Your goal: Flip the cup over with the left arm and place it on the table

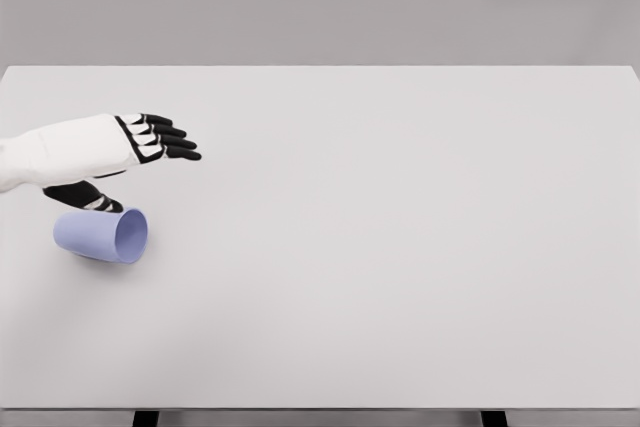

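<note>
A pale blue cup (100, 235) lies on its side on the white table (380, 247), near the left edge, its open mouth facing right. My left hand (140, 162) hovers just above and behind the cup, fingers (172, 139) stretched out to the right and thumb (95, 199) hanging down close to the cup's upper side. The hand is open and holds nothing. I cannot tell whether the thumb touches the cup. The right arm is out of the picture.
The table's front edge runs along the bottom of the view, with two dark legs (146, 418) showing beneath it. A grey wall stands behind the far edge.
</note>
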Controlling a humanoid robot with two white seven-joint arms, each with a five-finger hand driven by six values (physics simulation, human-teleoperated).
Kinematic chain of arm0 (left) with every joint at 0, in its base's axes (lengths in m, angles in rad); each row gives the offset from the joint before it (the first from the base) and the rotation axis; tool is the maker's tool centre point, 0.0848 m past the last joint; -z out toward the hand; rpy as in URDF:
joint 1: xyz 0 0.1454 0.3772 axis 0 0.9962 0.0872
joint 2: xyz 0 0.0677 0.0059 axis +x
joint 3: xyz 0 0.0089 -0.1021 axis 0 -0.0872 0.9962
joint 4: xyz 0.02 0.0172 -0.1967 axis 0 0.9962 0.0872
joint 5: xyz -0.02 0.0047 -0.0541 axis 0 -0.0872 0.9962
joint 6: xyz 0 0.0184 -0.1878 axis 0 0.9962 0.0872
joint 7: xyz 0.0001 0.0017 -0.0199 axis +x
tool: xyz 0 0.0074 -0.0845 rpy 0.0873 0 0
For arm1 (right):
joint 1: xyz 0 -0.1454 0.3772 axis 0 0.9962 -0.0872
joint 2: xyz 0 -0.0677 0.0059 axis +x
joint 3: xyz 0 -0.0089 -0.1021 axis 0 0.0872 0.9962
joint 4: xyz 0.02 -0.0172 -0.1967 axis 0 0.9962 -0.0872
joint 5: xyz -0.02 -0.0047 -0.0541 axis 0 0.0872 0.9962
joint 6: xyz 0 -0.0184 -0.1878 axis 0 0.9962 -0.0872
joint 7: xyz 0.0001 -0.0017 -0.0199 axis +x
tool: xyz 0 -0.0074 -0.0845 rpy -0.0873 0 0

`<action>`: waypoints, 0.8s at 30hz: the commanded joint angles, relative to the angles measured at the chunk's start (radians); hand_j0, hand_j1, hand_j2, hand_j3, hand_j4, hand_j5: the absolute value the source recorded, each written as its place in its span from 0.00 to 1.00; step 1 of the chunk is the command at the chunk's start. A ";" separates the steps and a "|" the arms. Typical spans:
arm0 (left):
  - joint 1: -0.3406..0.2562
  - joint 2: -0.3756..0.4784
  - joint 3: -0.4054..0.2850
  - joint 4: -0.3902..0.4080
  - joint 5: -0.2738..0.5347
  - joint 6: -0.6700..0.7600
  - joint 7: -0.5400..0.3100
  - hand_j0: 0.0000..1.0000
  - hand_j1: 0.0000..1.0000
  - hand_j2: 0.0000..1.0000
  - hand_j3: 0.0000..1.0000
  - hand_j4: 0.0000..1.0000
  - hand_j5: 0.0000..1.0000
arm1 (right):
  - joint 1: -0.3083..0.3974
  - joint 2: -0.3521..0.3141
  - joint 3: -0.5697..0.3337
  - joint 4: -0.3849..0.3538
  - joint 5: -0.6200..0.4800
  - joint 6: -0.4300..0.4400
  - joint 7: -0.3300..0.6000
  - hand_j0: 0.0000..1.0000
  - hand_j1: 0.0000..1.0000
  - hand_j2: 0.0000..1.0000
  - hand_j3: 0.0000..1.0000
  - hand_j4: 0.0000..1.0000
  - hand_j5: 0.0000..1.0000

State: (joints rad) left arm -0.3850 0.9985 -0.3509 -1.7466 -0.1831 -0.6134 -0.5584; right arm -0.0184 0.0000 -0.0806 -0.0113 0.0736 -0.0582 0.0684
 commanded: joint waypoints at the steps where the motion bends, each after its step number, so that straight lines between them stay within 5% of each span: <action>1: 0.000 -0.003 -0.002 -0.002 0.004 0.003 0.000 1.00 1.00 1.00 1.00 1.00 1.00 | 0.000 0.000 -0.004 -0.001 -0.002 0.000 0.001 1.00 1.00 1.00 1.00 1.00 1.00; 7: 0.002 0.005 0.013 0.016 0.013 0.003 -0.005 1.00 1.00 1.00 1.00 1.00 1.00 | 0.000 0.000 0.004 0.005 0.000 0.001 0.001 1.00 1.00 1.00 1.00 1.00 1.00; 9: 0.003 0.012 0.020 0.035 0.083 0.003 -0.020 1.00 1.00 1.00 1.00 1.00 1.00 | 0.000 0.000 0.004 0.005 0.000 0.001 -0.001 1.00 1.00 1.00 1.00 1.00 1.00; 11: 0.000 0.049 0.050 0.171 0.166 0.003 -0.052 1.00 1.00 1.00 1.00 1.00 1.00 | 0.000 0.000 0.004 0.005 0.000 0.001 0.001 1.00 1.00 1.00 1.00 1.00 1.00; 12: -0.005 0.077 0.035 0.303 0.229 0.003 -0.035 1.00 1.00 1.00 1.00 1.00 1.00 | 0.000 0.000 0.004 0.005 0.000 0.001 -0.001 1.00 1.00 1.00 1.00 1.00 1.00; 13: -0.003 0.094 0.038 0.315 0.228 0.003 0.046 1.00 1.00 1.00 1.00 1.00 1.00 | 0.000 0.000 0.004 0.005 0.000 0.001 -0.001 1.00 1.00 1.00 1.00 1.00 1.00; 15: 0.089 0.371 -0.045 0.210 0.237 0.003 0.324 1.00 1.00 1.00 1.00 1.00 1.00 | 0.000 0.000 0.004 0.005 0.000 0.001 0.001 1.00 1.00 1.00 1.00 1.00 1.00; 17: 0.101 0.509 -0.082 0.191 0.240 0.003 0.350 1.00 1.00 1.00 1.00 1.00 1.00 | 0.000 0.000 0.004 0.005 0.000 0.001 0.001 1.00 1.00 1.00 1.00 1.00 1.00; 20: 0.182 0.493 -0.094 0.076 0.326 0.003 0.347 1.00 1.00 1.00 1.00 1.00 1.00 | 0.002 0.000 0.004 0.005 0.000 0.001 -0.001 1.00 1.00 1.00 1.00 1.00 1.00; 24: 0.201 0.316 -0.108 -0.016 0.336 0.003 0.339 1.00 1.00 1.00 1.00 1.00 1.00 | 0.002 0.000 0.004 0.005 0.000 0.001 -0.001 1.00 1.00 1.00 1.00 1.00 1.00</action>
State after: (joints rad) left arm -0.1826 1.3648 -0.4475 -1.7193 0.1306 -0.6122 -0.2252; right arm -0.0169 0.0000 -0.0767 -0.0061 0.0737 -0.0567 0.0680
